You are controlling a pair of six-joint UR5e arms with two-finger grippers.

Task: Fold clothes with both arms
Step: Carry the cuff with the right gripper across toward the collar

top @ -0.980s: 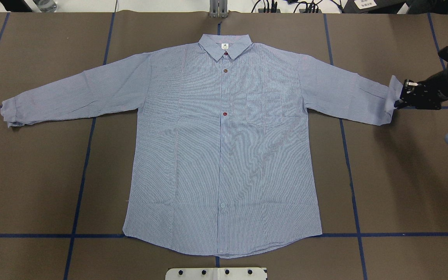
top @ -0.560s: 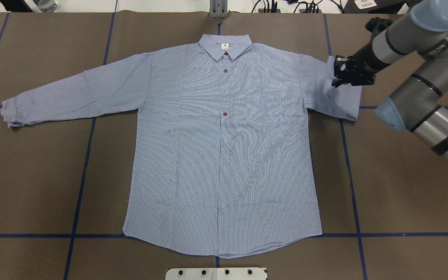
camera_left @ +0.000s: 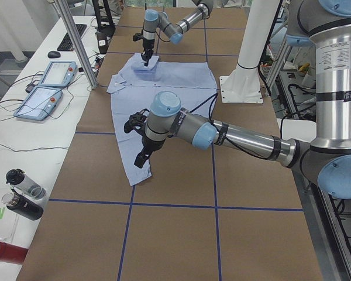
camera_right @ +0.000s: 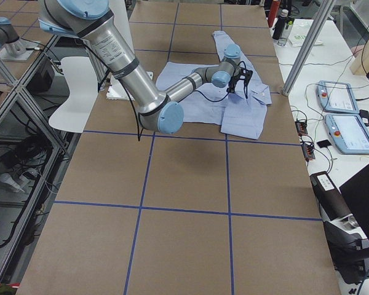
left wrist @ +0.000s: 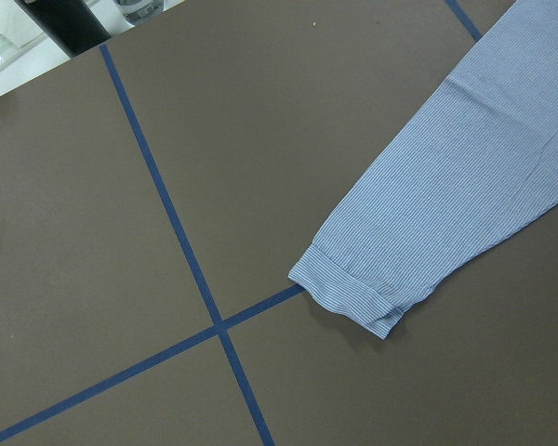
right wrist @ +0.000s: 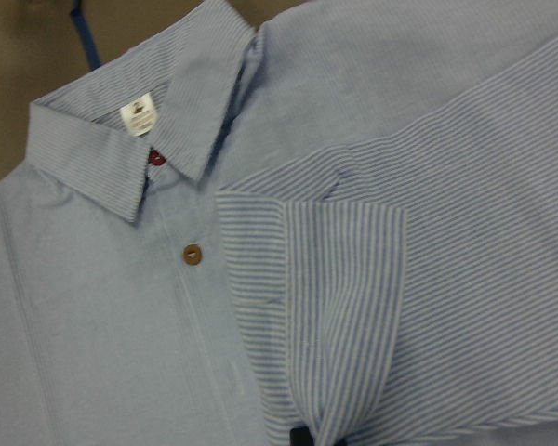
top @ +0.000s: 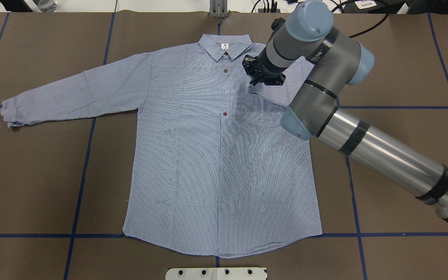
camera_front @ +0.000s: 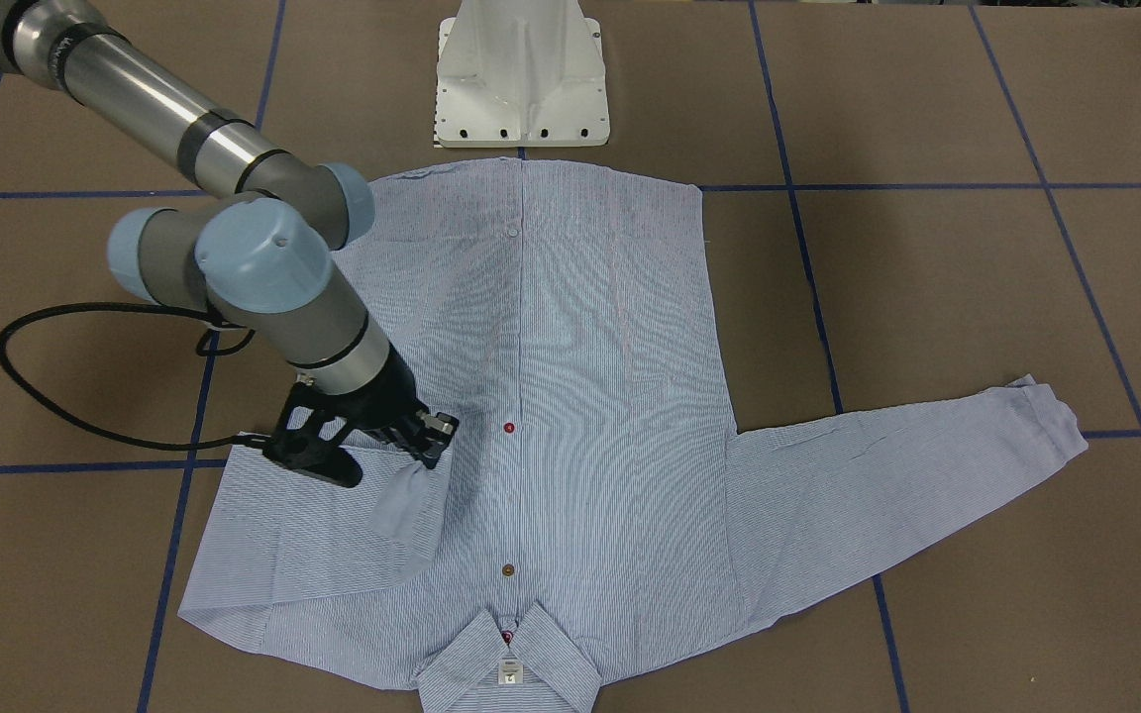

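The light-blue striped shirt (top: 208, 155) lies flat, front up, collar (top: 224, 46) at the far side. My right gripper (top: 256, 76) is shut on the shirt's right sleeve cuff (camera_front: 407, 500) and holds it just over the chest, beside the button line, with the sleeve doubled back over the shoulder. The right wrist view shows the pinched cuff (right wrist: 335, 307) next to the collar label (right wrist: 138, 114). The other sleeve (top: 72, 93) lies stretched out flat; its cuff (left wrist: 353, 297) shows in the left wrist view. My left gripper (camera_left: 142, 161) shows only in the exterior left view, over that sleeve; I cannot tell if it is open.
The white pedestal base (camera_front: 521, 69) stands just behind the shirt's hem. Blue tape lines (top: 80, 194) cross the brown table. A black cable (camera_front: 55, 396) loops beside the right arm. Tablets (camera_left: 47, 88) and bottles (camera_left: 23, 193) lie on the side bench.
My right gripper has carried the cuff from the table's right side leftward across the shirt to the chest near the collar, folding the sleeve over. The rest of the shirt has not moved.
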